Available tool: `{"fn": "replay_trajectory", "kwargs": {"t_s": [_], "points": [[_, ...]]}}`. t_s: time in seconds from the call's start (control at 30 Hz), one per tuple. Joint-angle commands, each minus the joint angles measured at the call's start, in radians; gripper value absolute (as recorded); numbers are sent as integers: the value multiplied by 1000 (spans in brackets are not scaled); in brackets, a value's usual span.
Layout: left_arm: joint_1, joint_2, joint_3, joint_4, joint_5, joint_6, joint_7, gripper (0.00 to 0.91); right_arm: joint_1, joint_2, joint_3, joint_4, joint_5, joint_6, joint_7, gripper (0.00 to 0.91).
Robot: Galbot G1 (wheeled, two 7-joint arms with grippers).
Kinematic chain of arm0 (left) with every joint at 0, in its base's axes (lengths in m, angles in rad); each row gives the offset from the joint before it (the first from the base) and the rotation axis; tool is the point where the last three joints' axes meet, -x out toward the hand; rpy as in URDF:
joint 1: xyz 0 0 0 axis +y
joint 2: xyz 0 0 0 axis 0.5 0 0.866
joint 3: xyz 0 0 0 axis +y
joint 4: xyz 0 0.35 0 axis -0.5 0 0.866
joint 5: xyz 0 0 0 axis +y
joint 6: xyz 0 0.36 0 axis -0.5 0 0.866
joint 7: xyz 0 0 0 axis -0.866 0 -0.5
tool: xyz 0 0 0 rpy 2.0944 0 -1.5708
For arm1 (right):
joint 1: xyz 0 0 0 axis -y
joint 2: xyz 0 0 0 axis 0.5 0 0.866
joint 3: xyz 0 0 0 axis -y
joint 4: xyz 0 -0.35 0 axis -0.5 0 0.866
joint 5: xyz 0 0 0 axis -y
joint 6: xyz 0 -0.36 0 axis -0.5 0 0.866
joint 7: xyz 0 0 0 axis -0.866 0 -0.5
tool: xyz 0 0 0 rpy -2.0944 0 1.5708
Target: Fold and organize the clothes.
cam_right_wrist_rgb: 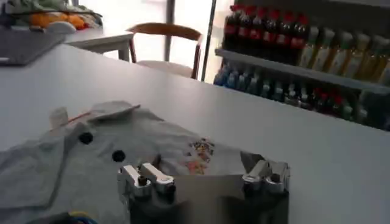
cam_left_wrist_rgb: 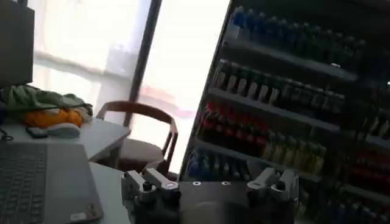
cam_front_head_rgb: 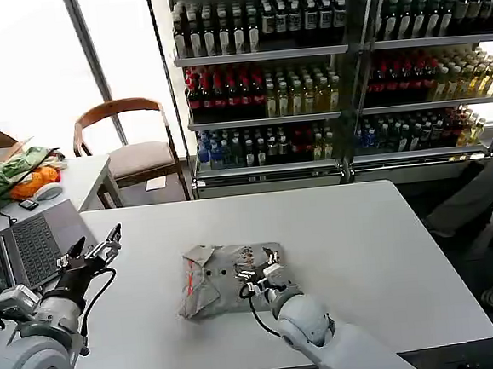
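A light grey collared shirt lies folded in a compact bundle on the white table, near its middle. Its collar, dark buttons and small multicoloured chest print face up in the right wrist view. My right gripper hovers open at the shirt's right edge, fingers spread wide over the cloth and holding nothing. My left gripper is raised off the table's left side, well apart from the shirt. It is open, and its fingers are empty.
An open laptop sits at the table's left edge, close under my left arm. A side table behind it carries a green-and-orange cloth bundle. A wooden chair and shelves of bottles stand beyond the table.
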Motion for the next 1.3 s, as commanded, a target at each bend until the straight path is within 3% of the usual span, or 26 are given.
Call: {"fn": "replay_trajectory", "kwargs": {"t_s": [0.03,0.1,0.27,0.5,0.63,0.73,0.87,1.1,1.3], "points": [[53,-9,-23,-24,24,-30,32,907,-98,-82,111,130,-40,338,-90,907],[79,-17,-22,-29,40,-52,40,907,-167,-128,159,183,-54,420,-117,907],[145,-41,-18,-42,104,-101,82,907,-345,-211,299,297,-121,543,-151,907],[237,-99,8,-50,260,-225,161,907,-542,-200,469,388,-119,584,-170,907],[290,-133,19,-44,397,-373,207,907,-627,-196,513,404,-161,610,-177,907],[322,-148,25,-22,486,-464,229,907,-667,-193,535,411,-162,585,-179,907],[348,-170,-5,3,514,-460,278,907,-717,-198,547,424,-163,589,-201,907],[396,-218,-39,30,624,-572,322,907,-802,-197,572,442,-160,625,-211,907],[431,-239,-10,24,636,-592,315,907,-828,-181,573,446,-177,632,-217,907]]}}
